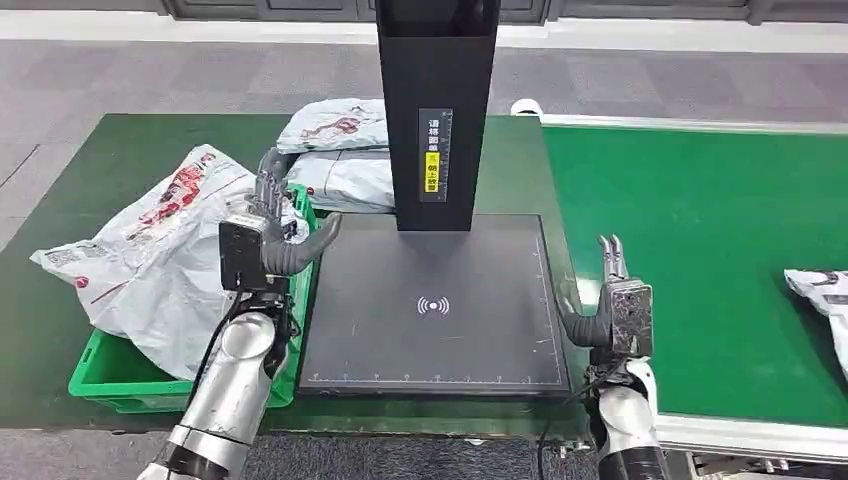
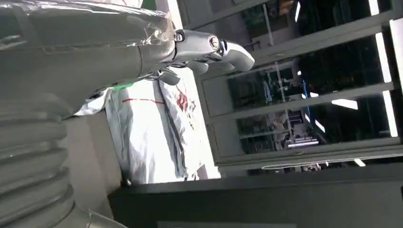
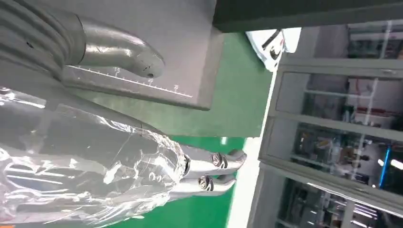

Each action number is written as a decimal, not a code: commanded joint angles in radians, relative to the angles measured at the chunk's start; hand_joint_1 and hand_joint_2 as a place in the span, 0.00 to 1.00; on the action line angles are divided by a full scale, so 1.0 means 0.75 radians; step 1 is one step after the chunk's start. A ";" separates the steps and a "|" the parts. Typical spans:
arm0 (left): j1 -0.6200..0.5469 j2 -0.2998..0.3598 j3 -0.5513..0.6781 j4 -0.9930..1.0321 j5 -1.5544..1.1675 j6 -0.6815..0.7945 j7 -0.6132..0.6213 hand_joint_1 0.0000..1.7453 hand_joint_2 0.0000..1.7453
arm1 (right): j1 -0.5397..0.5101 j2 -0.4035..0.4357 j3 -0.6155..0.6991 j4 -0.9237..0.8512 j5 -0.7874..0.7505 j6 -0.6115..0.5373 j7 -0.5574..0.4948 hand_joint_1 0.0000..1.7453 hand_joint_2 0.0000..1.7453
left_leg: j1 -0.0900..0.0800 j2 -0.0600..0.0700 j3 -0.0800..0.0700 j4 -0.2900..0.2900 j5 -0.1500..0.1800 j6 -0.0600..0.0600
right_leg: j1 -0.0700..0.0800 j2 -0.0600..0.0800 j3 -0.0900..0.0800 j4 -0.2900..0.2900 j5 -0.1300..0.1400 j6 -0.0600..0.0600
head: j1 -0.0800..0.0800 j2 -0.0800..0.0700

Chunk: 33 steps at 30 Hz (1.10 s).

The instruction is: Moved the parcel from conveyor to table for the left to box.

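- The parcel lies on the conveyor, at three o'clock from the right hand, long axis unclear at the frame edge.
- Right hand: fingers apart, empty, much nearer.
- Left hand: fingers apart, empty, over the bin.
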 commanded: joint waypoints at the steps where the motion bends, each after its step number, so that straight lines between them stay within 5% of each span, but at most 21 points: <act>1: -0.059 -0.093 -0.149 0.255 0.000 -0.008 -0.027 0.00 1.00 | -0.120 -0.035 -0.165 0.245 -0.178 0.222 -0.039 0.00 1.00 | -0.001 -0.001 0.005 -0.004 0.001 0.002 | 0.001 -0.011 0.008 -0.005 -0.001 -0.001 | 0.000 0.000; 18: -0.147 -0.162 -0.214 0.539 0.020 0.074 -0.101 0.00 1.00 | -0.247 -0.024 -0.115 0.443 -0.120 0.269 -0.136 0.00 1.00 | 0.000 0.001 0.001 -0.001 0.000 0.001 | -0.002 -0.004 0.003 -0.001 0.000 0.000 | 0.000 0.000; 33: -0.166 -0.247 -0.310 0.655 -0.005 0.184 -0.122 0.00 1.00 | -0.175 0.006 0.017 0.257 -0.068 0.232 -0.158 0.00 1.00 | 0.000 0.002 0.002 -0.001 -0.001 0.001 | -0.003 -0.006 0.003 -0.001 0.000 -0.001 | -0.001 0.000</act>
